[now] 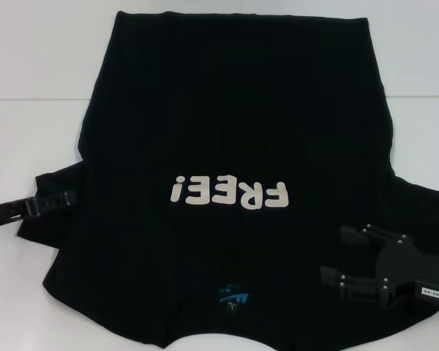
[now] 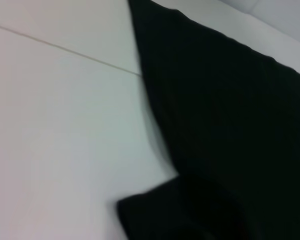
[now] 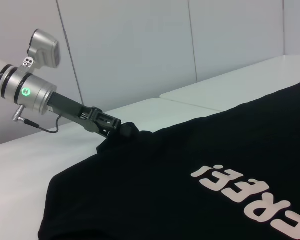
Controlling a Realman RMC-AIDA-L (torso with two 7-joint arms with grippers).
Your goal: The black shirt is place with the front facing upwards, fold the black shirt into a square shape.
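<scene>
Head view: one black shirt (image 1: 234,146), two grippers.

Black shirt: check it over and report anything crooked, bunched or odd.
The black shirt lies front up, with the lettering readable. Its sleeve by the left gripper is bunched and pulled out at the gripper's tip. The right gripper, open, sits over the opposite sleeve. Nothing looks torn or stained.

Black shirt (image 1: 227,124) with white "FREE!" lettering (image 1: 229,194) and a blue neck label (image 1: 233,296).

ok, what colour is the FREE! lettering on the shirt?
White, on the black shirt; lettering is clearest in the head view.
</scene>
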